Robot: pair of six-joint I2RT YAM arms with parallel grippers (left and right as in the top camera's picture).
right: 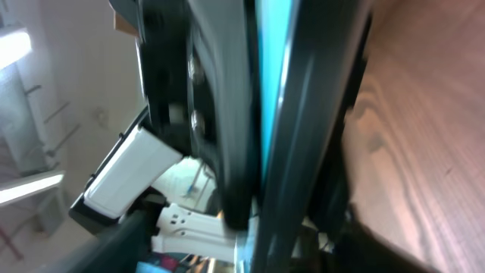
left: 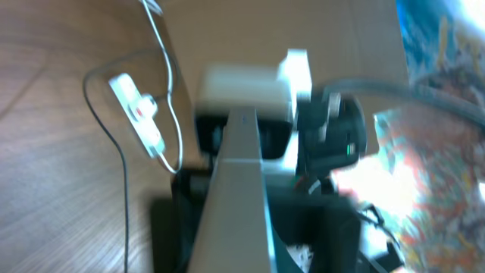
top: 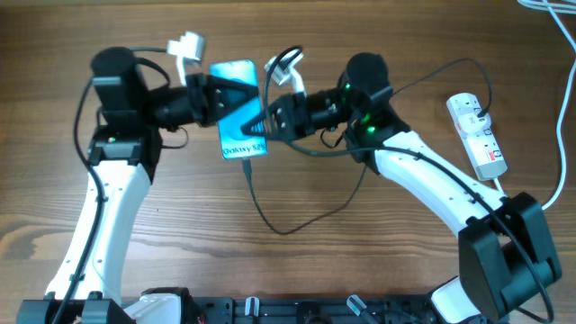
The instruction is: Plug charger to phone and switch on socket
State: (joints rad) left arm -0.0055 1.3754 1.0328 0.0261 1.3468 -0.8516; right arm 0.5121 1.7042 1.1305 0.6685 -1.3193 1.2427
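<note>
The phone point(top: 236, 135), teal screen up with a white text band at its near end, is held off the table. My left gripper point(top: 223, 99) is shut on its left side. In the left wrist view the phone point(left: 239, 189) runs edge-on between the jaws. My right gripper point(top: 264, 117) sits at the phone's right edge with its fingers spread. The right wrist view shows the phone's teal edge point(right: 269, 114) up close. The charger point(top: 270, 220), a thin black cable, runs from the phone's near end across the table in a loop. The white socket point(top: 477, 135) lies at the far right.
A thick white cord point(top: 562, 54) leaves the socket toward the back right corner. The socket point(left: 138, 114) and the thin cable point(left: 121, 167) also show in the left wrist view. Both arm bases stand along the front edge of the wooden table point(top: 378, 270).
</note>
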